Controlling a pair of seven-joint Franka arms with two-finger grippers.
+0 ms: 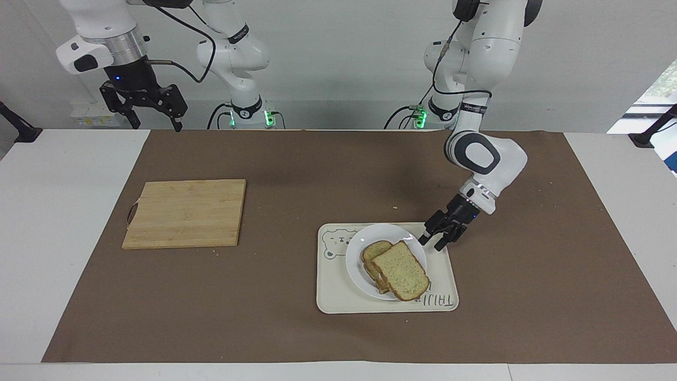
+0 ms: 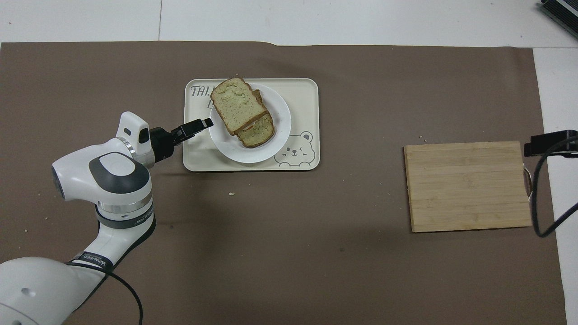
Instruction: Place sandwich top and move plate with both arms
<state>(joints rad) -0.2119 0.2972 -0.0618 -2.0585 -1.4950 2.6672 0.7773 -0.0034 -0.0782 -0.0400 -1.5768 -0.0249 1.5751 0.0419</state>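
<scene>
Left tool (image 1: 432, 242): my fingers stand apart, empty, low over the tray (image 1: 338, 296) corner just beside the plate (image 1: 357, 275) rim.
Right tool (image 1: 153, 114): mine too, spread apart, waiting high above the tabletop edge.
Sandwich top (image 1: 401, 271): lies on the lower slices on the plate, long axis diagonal, rounded end pointing away from the robots.
Cutting board (image 1: 185, 213): well apart, toward the right arm's end.

A white counter (image 1: 63, 211) carries a wide brown mat (image 1: 296, 169) that leaves bare white strips at both ends. A plain pale wall (image 1: 344, 63) rises above the mat, and daylight comes through a window (image 1: 658, 92) beside the wall's end.
</scene>
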